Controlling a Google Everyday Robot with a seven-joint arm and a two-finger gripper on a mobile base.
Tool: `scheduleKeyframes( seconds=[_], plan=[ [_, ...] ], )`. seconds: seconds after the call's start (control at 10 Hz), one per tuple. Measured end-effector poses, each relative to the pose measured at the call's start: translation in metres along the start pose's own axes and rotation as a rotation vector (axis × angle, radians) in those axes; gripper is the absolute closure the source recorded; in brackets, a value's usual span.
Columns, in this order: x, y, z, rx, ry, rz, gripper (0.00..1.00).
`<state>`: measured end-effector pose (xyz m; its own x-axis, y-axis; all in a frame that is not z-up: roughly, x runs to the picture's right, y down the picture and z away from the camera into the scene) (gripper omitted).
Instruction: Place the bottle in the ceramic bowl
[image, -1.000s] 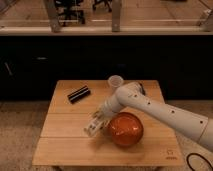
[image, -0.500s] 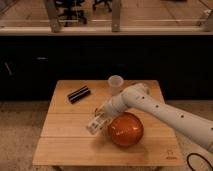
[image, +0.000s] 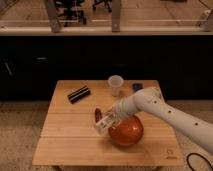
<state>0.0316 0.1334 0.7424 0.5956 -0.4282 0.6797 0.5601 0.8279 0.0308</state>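
Near the middle of the wooden table (image: 65, 150), the orange-red ceramic bowl (image: 126, 131) sits under the white arm (image: 170, 114). Just left of its rim, the gripper (image: 104, 121) is shut, held tilted above the tabletop beside the bowl. Farther back lie a black ribbed bar (image: 78, 94) at left and a translucent cup (image: 115, 85).
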Motion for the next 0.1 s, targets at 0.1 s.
scheduleKeyframes(
  seconds=[0.1],
  plan=[
    [0.0044, 0.0060, -0.0042, 0.005, 0.011, 0.017, 1.00]
  ],
)
